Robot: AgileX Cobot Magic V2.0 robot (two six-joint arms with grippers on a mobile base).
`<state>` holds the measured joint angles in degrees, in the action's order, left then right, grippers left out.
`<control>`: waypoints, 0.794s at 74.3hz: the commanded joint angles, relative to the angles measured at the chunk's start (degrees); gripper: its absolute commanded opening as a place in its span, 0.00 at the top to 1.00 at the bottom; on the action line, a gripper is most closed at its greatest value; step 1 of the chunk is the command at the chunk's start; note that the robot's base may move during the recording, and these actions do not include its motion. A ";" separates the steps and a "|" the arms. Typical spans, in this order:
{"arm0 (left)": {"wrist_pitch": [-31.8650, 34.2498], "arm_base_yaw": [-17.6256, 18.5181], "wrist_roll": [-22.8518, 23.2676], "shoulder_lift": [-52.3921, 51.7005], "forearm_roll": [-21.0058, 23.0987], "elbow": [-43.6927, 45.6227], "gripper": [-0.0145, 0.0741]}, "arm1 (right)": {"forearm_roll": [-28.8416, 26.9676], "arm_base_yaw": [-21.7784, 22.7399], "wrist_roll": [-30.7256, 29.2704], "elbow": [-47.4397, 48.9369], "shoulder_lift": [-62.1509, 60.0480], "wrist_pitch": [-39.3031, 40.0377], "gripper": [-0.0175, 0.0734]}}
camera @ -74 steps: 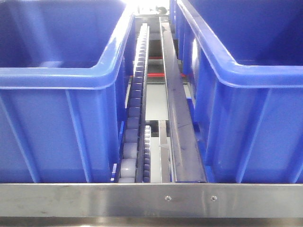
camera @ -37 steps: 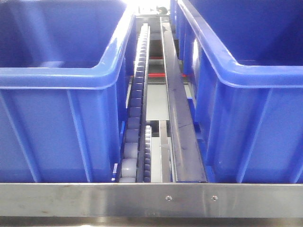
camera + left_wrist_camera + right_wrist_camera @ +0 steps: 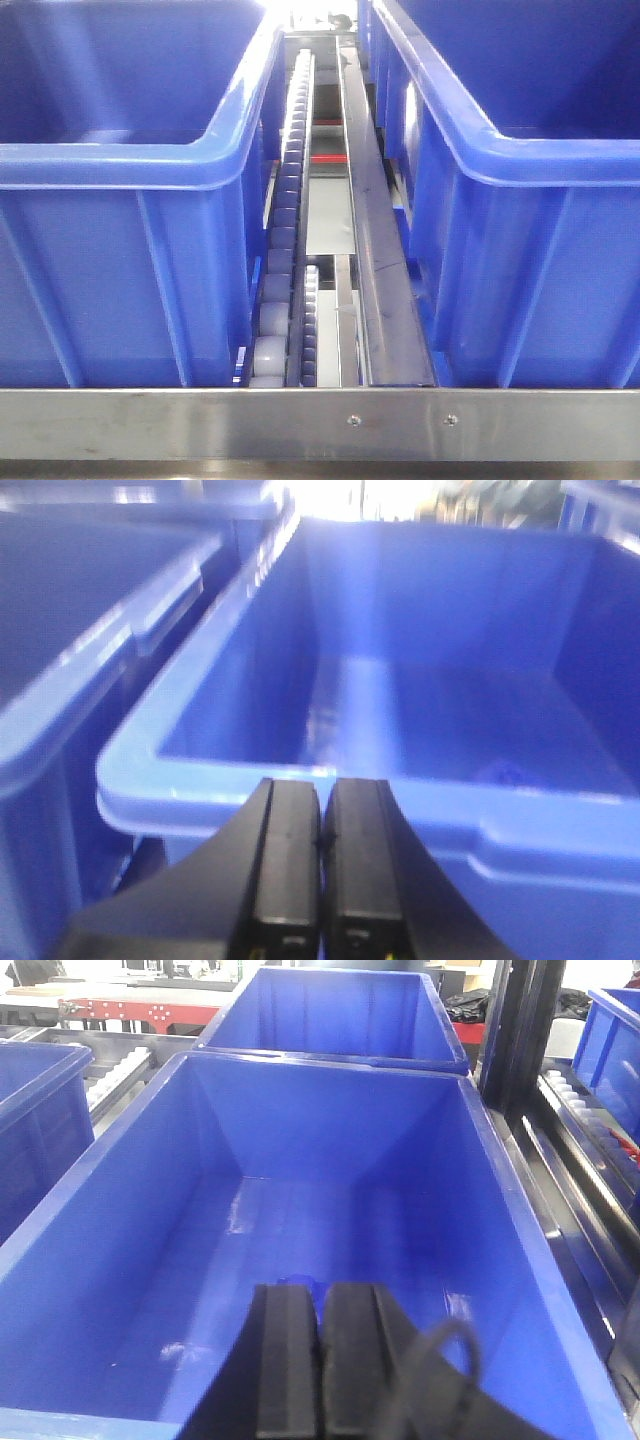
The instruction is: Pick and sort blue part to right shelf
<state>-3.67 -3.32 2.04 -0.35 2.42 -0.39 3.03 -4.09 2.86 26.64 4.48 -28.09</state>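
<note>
The blue part (image 3: 299,1282) shows only as a small blue shape on the floor of a big blue bin (image 3: 520,1220) in the right wrist view, peeking out just past the tips of the right gripper (image 3: 321,1300); most of it is hidden behind the fingers, so its form cannot be made out. The right gripper hangs over the near end of that bin with its two black fingers (image 3: 287,1360) pressed together side by side, nothing between them. A second blue bin (image 3: 330,1010) stands directly behind the first.

The left gripper (image 3: 320,800) is likewise closed, its fingers (image 3: 285,860) meeting along a thin seam with nothing held, and it sits just in front of the near rim of another blue bin (image 3: 300,785). A faint darker mark lies on that bin's floor toward the right, too blurred to identify.

In the front view the right shelf (image 3: 320,420) shows its flat steel front rail with two screws. Behind it a pale roller track (image 3: 285,250) and a steel divider (image 3: 375,260) run back between a left bin (image 3: 120,170) and a right bin (image 3: 520,170). Neither gripper appears in this view.
</note>
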 commanded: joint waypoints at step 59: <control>5.82 0.28 0.23 -1.17 0.37 -1.27 0.70 | 0.55 0.54 -0.33 -3.52 0.15 6.83 0.75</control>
<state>-3.27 -3.32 2.04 -0.35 2.42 -0.39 3.03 -4.09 2.86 24.36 4.22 -26.92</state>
